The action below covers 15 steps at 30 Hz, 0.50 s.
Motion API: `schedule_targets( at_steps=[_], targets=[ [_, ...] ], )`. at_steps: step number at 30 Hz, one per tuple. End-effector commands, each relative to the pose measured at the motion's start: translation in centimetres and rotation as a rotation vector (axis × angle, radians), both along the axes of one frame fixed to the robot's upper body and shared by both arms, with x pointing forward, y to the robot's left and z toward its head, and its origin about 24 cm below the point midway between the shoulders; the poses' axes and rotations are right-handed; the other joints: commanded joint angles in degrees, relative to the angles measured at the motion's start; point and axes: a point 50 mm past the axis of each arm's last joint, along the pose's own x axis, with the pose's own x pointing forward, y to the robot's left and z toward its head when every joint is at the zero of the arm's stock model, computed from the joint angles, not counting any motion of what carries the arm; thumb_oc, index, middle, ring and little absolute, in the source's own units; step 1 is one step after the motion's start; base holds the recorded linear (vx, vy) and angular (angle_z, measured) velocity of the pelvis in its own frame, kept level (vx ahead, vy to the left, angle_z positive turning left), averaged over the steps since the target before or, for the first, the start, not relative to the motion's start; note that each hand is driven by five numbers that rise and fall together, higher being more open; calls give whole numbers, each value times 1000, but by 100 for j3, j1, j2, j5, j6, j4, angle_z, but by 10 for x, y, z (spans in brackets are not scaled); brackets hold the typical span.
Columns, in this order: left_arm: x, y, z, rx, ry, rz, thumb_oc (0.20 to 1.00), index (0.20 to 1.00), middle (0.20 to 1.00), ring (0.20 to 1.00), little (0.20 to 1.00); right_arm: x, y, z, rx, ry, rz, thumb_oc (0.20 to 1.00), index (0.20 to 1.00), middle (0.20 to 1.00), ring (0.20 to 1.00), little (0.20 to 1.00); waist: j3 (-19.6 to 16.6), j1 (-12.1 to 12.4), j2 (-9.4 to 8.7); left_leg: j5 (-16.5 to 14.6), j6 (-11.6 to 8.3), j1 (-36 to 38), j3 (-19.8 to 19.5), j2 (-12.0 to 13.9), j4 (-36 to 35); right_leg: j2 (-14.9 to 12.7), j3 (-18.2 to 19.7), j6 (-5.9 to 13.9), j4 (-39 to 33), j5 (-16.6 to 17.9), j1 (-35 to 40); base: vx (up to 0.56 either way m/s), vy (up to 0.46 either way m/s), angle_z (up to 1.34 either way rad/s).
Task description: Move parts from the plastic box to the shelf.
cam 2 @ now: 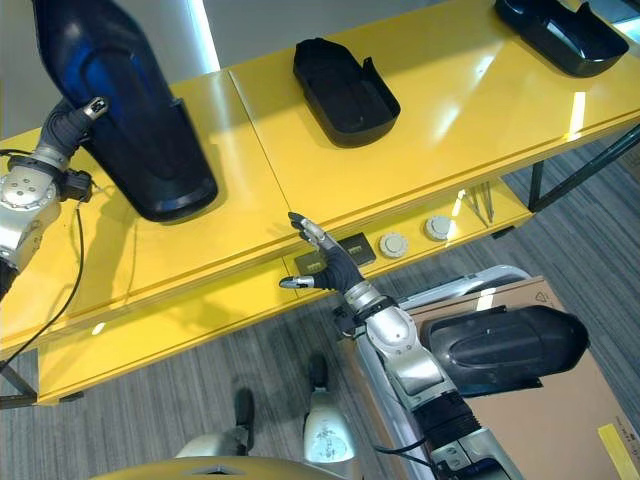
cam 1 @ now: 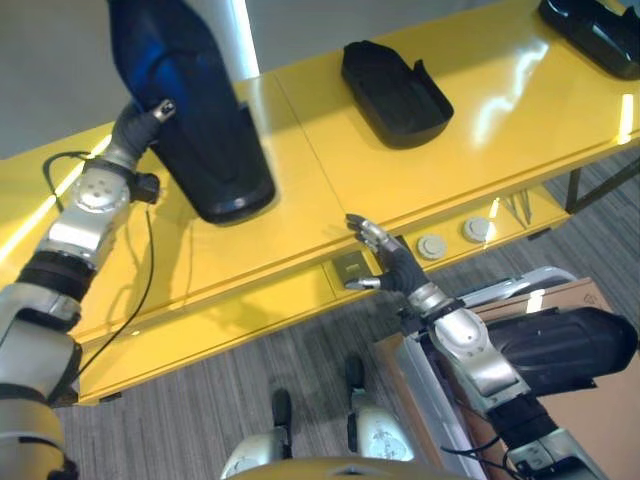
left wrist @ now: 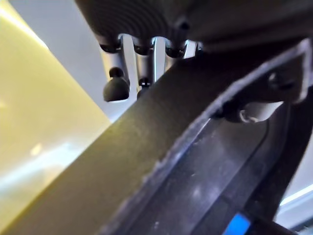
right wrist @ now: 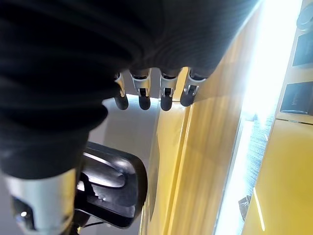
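**Part Reaches the Shelf**

As the left hand (cam 2: 70, 122) clamps its curled fingers on a large black part (cam 2: 130, 130), the part's lower end rests on the yellow shelf (cam 2: 250, 200). Setting it down and letting go looks next. The right hand (cam 2: 325, 262) hovers, fingers apart. Another part (cam 2: 500, 350) waits below; its box is easy to make out.

Bare yellow shelf (cam 2: 250, 150) lies between the big black part (cam 2: 140, 130) and a smaller part (cam 2: 343, 92).
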Motion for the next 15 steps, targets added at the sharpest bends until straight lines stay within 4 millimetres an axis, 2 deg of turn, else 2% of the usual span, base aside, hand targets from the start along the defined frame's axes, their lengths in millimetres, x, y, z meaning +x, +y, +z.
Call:
schedule_targets(
  at_steps=[1, 2, 5, 10, 15],
  targets=[
    [-8, 19, 73, -19, -169, 7, 200, 200, 200, 200, 200, -33, 13, -58, -95, 291, 146, 1000, 1000, 1000, 1000, 1000, 241, 150, -29, 310, -393, -486, -276, 332, -170, -410, 72, 620, 14, -750, 617, -32, 5, -2],
    [-9, 26, 70, 6, -136, 20, 200, 200, 200, 200, 200, -34, 13, -59, -93, 298, 151, 1000, 1000, 1000, 1000, 1000, 252, 152, -31, 315, -394, -500, -268, 334, -170, -413, 76, 628, 14, -740, 599, 0, 0, 0],
    [-9, 27, 59, 30, -83, 11, 200, 200, 200, 200, 200, -33, 13, -60, -92, 304, 154, 1000, 1000, 1000, 1000, 1000, 302, 171, -48, 340, -397, -544, -276, 322, -170, -412, 81, 632, 14, -720, 562, 0, 0, 0],
    [-5, 15, 42, 80, -14, -49, 200, 200, 200, 200, 200, -28, 14, -56, -104, 285, 160, 1000, 1000, 1000, 1000, 1000, 382, 183, -67, 377, -410, -637, -304, 299, -170, -424, 33, 637, 14, -686, 512, -8, -1, 0],
    [2, 6, 42, 112, 3, -68, 200, 200, 200, 200, 200, -25, 18, -52, -87, 267, 165, 1000, 1000, 1000, 1000, 1000, 426, 165, -76, 389, -410, -700, -273, 288, -170, -428, 57, 649, 14, -650, 447, 0, 0, 0]
  ],
)
